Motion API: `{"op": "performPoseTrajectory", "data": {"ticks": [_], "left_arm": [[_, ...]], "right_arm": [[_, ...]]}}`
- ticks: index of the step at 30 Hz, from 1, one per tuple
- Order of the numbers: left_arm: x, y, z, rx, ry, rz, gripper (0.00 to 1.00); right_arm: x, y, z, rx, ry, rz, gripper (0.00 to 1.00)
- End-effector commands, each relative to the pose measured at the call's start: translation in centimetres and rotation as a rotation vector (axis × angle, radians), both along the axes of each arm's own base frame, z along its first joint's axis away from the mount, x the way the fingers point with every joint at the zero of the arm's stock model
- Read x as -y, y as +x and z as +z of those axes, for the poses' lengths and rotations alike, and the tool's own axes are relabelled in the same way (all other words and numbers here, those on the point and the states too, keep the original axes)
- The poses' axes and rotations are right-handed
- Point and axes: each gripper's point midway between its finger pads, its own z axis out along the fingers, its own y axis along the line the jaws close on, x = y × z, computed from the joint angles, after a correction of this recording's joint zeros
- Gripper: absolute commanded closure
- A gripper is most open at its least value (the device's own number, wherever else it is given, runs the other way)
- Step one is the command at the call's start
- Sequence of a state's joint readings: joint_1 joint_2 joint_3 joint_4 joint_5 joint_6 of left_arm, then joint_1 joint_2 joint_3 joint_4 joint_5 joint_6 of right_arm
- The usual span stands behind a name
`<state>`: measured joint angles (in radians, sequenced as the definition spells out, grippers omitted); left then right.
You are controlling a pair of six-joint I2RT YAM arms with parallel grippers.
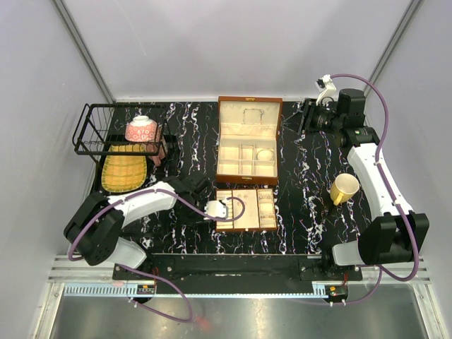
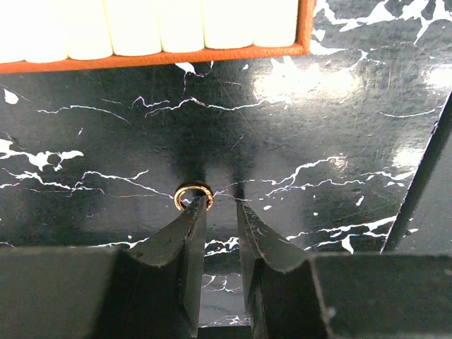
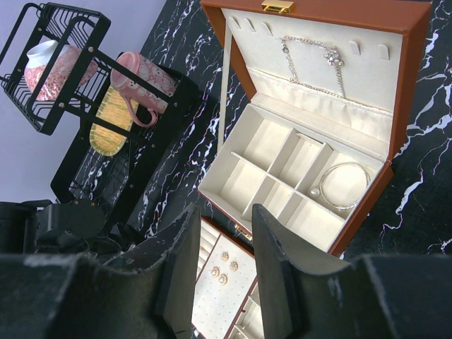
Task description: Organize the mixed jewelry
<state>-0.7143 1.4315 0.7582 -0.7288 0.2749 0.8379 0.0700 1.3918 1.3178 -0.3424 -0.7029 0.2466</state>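
The left gripper (image 2: 220,205), jaws slightly parted and empty, sits low on the worktop (image 2: 318,106), one fingertip (image 2: 192,222) touching the gold ring (image 2: 193,196), probably to pinch it; the right gripper (image 3: 224,212) hangs parted, empty.

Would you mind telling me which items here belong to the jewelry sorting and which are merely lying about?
Job in hand: gold ring, bangle, necklace, earrings, jewelry box, tray.
Lying about: yellow cup, wire rack, pink bowl, pink mug, bamboo mat.
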Motion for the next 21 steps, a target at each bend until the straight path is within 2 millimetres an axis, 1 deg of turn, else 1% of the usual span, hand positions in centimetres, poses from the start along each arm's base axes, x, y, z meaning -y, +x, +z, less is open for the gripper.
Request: {"op": "performPoseTrajectory", "data": {"ticks": [1,11,21], "left_arm": [[0.06,0.35,-0.34,0.024,-0.001,-0.017,0.73],[0.21,0.43,-0.61,0.023,-0.005,-0.015,0.74],[0.56,1.04,-0.66,0.046,-0.009,-0.015,0.74]], "right_arm": [[-0.08,-0.62,2.33,0.079,0.011,0.023,0.59],[-0.01,-0.80,2.47,0.086,0.008,0.019,0.58],[-0.04,-0.89,2.38,0.084,0.008,0.020,0.58]]}}
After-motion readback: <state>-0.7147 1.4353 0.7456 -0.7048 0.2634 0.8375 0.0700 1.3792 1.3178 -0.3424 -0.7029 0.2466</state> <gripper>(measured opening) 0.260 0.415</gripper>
